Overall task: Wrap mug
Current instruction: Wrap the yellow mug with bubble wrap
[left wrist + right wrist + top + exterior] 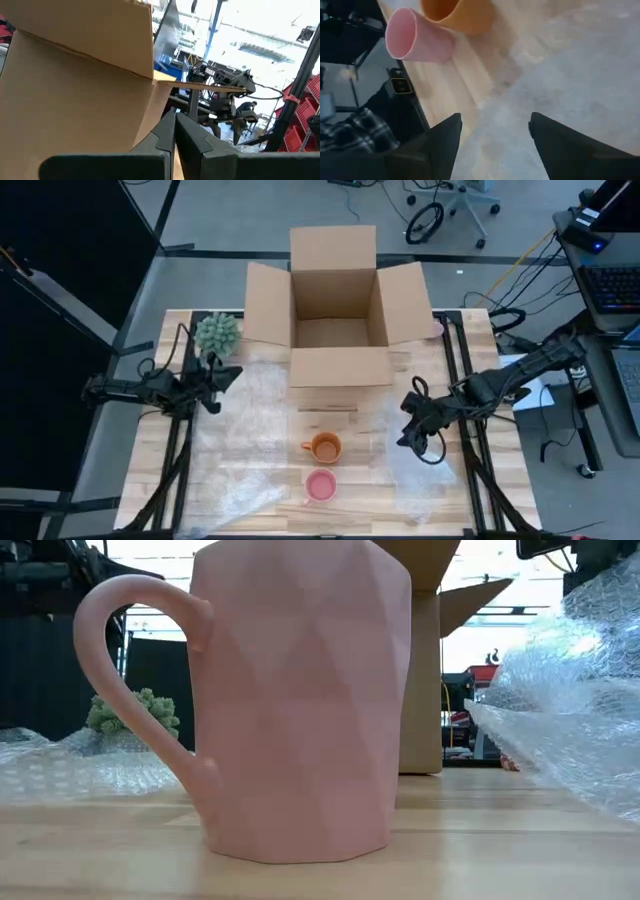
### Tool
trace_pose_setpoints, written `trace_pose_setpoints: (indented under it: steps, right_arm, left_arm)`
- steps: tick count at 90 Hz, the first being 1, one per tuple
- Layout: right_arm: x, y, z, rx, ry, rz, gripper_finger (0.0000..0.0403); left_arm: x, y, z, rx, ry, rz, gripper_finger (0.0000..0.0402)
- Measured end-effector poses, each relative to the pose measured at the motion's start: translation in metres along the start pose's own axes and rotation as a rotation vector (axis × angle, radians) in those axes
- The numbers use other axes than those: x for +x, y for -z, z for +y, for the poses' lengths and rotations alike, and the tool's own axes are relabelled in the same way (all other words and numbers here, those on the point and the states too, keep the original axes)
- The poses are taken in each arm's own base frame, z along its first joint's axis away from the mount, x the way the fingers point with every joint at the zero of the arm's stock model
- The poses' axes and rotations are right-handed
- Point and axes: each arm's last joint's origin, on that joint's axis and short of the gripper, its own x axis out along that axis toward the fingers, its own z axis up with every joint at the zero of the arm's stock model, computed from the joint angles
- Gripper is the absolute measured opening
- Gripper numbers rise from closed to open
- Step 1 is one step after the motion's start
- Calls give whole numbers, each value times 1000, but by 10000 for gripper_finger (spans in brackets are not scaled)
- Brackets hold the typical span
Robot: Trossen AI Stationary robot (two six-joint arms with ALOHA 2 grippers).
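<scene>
A pink mug [320, 485] stands upright near the table's front edge, its handle [120, 660] plain in the low view. An orange mug [323, 447] stands just behind it. Both also show in the right wrist view, pink [415, 35] and orange [457, 15]. One sheet of bubble wrap [425, 465] lies right of the mugs, and another [240, 440] lies to their left. My right gripper [405, 438] hovers open over the right sheet [560, 75], with nothing between its fingers. My left gripper [234, 372] is shut on nothing at the table's left, beside the box.
An open cardboard box [335, 310] fills the far middle of the table, its flaps spread; it looms close in the left wrist view [75, 90]. A green plant [217, 333] stands at the far left. The right sheet bulges up [570, 710].
</scene>
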Motion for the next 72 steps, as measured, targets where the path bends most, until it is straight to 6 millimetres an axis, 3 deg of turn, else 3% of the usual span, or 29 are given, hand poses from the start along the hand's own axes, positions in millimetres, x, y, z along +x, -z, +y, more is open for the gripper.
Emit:
trace_pose_setpoints:
  steps: [13,29,38,47,58,72]
  right_arm:
    - [1,1,0,31,-12,49,224]
    - [27,0,-6,41,192,1,216]
    - [45,-1,-4,-1,224,36,177]
    - [55,0,-4,-21,235,102,110]
    - [46,0,-2,-23,285,152,19]
    - [3,-12,22,-42,333,121,9]
  left_arm:
    - [0,0,1,2,-16,0,0]
    - [0,2,1,9,-26,15,0]
    - [0,2,1,9,-26,15,0]
    - [0,1,1,-3,-24,6,0]
    - [0,-1,0,-12,-20,-12,0]
    - [0,-2,0,-19,4,-20,0]
